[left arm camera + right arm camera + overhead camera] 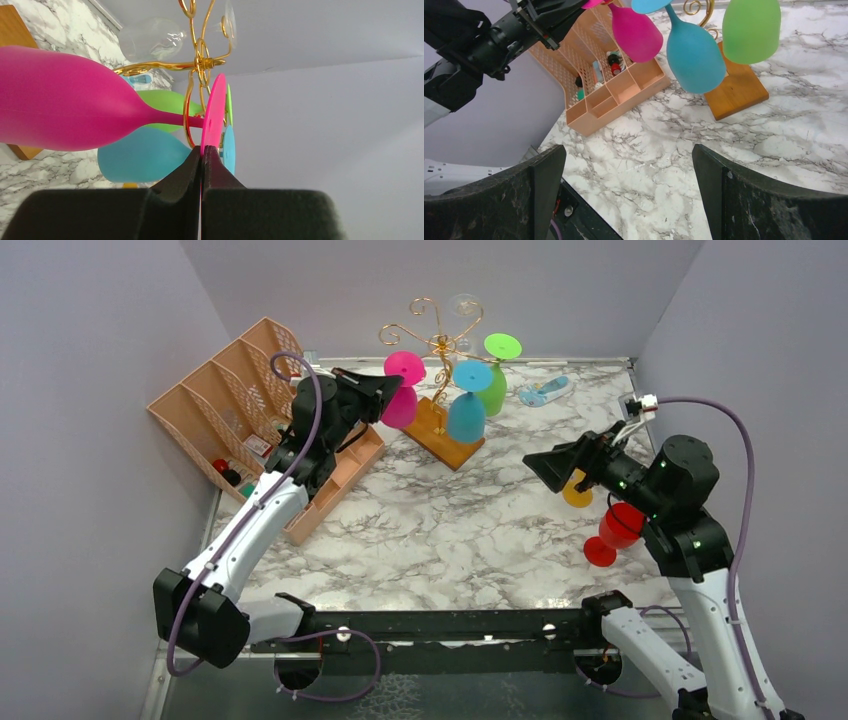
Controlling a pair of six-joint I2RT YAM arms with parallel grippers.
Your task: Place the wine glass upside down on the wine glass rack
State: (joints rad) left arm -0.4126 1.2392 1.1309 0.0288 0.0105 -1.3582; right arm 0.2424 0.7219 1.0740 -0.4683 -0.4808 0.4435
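Marble-look surface (450,530), boxed in by pale grey walls (100,390), so not much room for error. The wine glass rack (432,332) is parked at about 12 o'clock. The pink wine glass (400,405) is hung bowl-down on its 9 o'clock side, with the stem seemingly threaded through one of its curls. The left claw (202,152) is pinched fully together on the rim of the glass's foot. The right claw (628,150) is spread wide with nothing in it, off at 3 o'clock. Whether the foot is properly seated can't be confirmed, tbh. If it's let go too soon, the glass could be dropped onto the wooden base (445,435). If it's dragged back while pinched, the blue glass (466,410) beside it could be knocked, or the rack tipped.
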